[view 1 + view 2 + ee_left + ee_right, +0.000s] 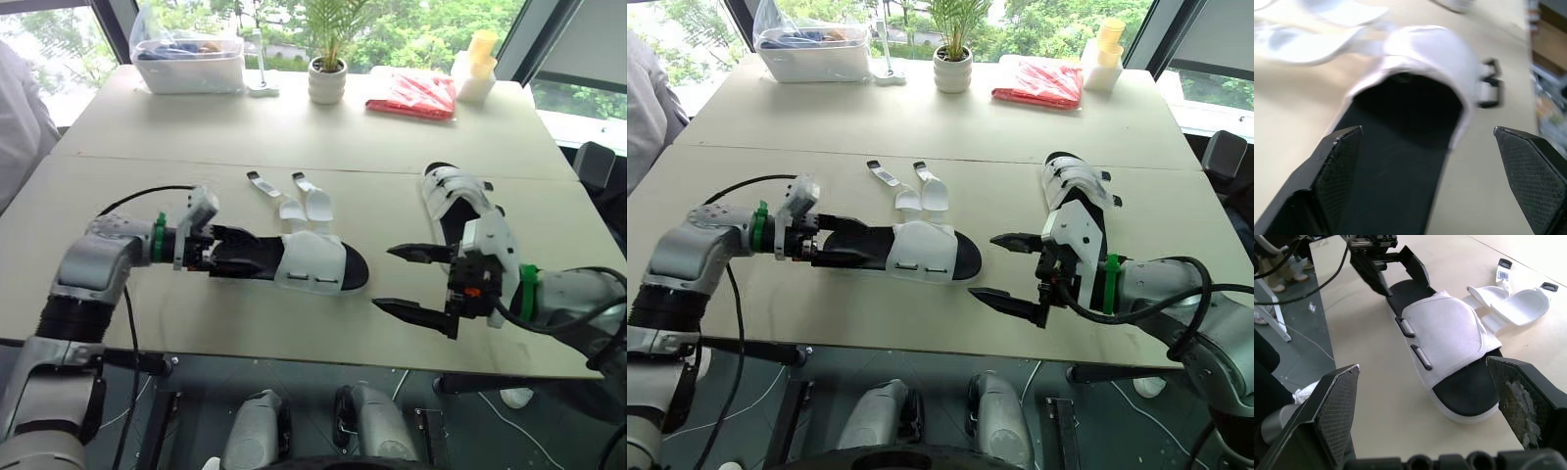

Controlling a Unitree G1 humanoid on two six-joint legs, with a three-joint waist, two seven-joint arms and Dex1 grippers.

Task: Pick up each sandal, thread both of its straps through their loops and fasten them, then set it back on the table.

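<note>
I saw a sandal (1444, 347) with a rough white cloth band (1449, 328) and a matt black footbed (1466, 391) on the smooth table (1376, 396).

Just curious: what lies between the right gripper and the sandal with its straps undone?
Nothing: only bare table separates the right gripper from that sandal, as the left eye view shows.

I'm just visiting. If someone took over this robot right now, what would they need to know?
Left tool: open, straddling the heel of the near sandal, which lies on the table.
Right tool: open, empty, near its toe.
Second sandal lies beyond the right arm; its fastening is unclear.
Done: nothing certain.
Left: lift the near sandal, thread both loose straps through the empty loops, fasten, set down.
</note>
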